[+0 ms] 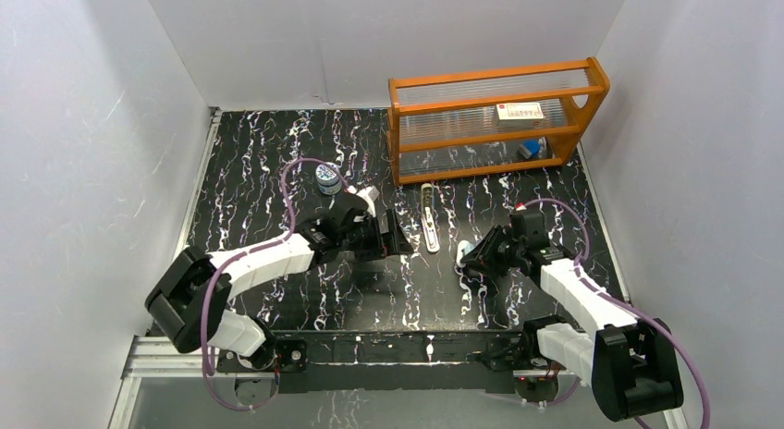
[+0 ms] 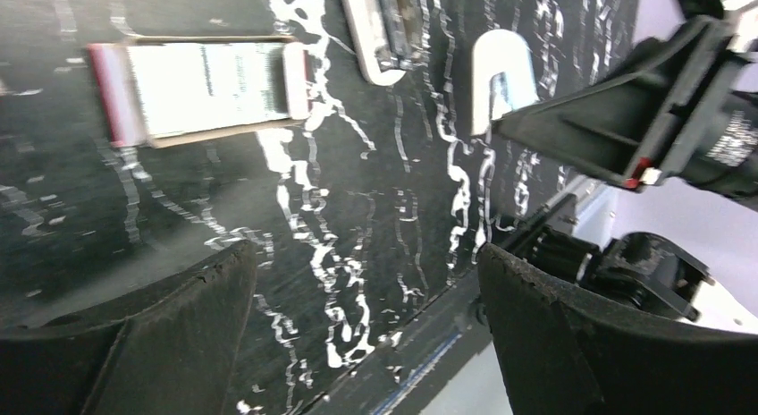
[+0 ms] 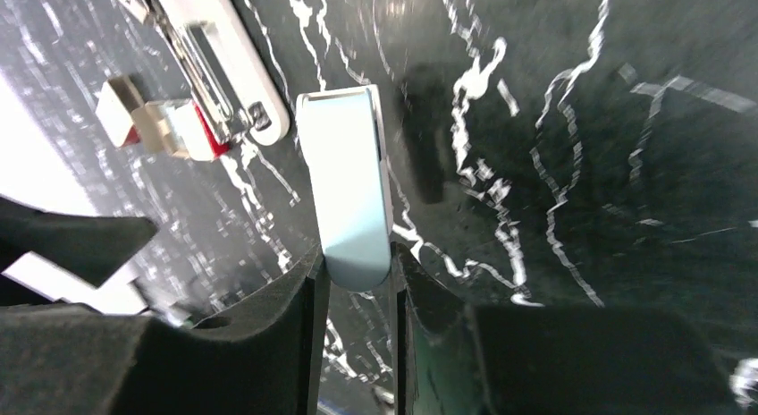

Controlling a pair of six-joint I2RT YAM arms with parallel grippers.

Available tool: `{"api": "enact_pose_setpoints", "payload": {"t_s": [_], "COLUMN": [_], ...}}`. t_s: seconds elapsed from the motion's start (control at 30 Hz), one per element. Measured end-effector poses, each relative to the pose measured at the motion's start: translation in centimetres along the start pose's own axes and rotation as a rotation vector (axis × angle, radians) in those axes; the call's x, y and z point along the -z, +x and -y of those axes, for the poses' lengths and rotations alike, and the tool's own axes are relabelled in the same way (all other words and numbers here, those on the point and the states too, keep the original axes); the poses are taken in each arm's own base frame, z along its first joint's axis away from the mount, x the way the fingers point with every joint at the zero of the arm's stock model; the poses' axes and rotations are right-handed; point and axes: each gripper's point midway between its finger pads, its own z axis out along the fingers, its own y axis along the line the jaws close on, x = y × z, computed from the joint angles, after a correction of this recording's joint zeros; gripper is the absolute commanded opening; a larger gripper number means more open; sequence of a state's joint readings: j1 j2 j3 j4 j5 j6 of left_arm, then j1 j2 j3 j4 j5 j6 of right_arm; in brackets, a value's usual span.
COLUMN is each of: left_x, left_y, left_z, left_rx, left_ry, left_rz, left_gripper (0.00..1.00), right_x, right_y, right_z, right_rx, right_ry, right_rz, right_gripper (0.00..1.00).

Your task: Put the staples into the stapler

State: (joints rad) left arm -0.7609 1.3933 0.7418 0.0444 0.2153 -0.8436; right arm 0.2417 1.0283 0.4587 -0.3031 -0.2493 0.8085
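The beige-grey stapler (image 1: 430, 217) lies open on the black marbled table, its metal channel facing up; it also shows in the left wrist view (image 2: 380, 26) and the right wrist view (image 3: 219, 62). The staples (image 2: 207, 88), a silver-grey ridged block between reddish ends, lie beside the stapler's near end, ahead of my left gripper (image 2: 366, 334). That gripper is open and empty, low over the table (image 1: 398, 237). My right gripper (image 3: 357, 272) is shut on the near end of the light-blue piece (image 3: 344, 187), just right of the stapler (image 1: 471, 255).
An orange rack (image 1: 592, 78) stands at the back right, with a red-and-white box (image 1: 520, 111) on its upper shelf and a small blue item (image 1: 531, 149) below. A blue-and-white round container (image 1: 326, 177) sits behind the left arm. White walls enclose the table.
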Motion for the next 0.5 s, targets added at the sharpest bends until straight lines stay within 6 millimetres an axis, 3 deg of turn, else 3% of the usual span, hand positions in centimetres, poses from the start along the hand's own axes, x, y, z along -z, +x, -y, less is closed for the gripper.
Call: {"api": "enact_pose_setpoints", "payload": {"t_s": [0.13,0.3,0.5], "left_x": [-1.4,-3.1,-5.0], "left_y": [1.0,2.0,2.2], "left_z": [2.2,4.1,5.5], "left_rx": [0.011,0.03,0.04], "left_ry": [0.065,0.136,0.174], "left_rz": [-0.047,-0.092,-0.121], "left_gripper": [0.81,0.65,0.63], "right_x": [-0.2,0.2,0.7], "right_y": [2.0,2.0,2.3], "right_z": [-0.5,-2.5,-3.7], "right_rx": [-0.083,-0.097,-0.082], "right_ry": [-0.075,-0.168,-0.233], "right_rz": [-0.071,-0.092,-0.115], "right_gripper": [0.23,0.23,0.23]}}
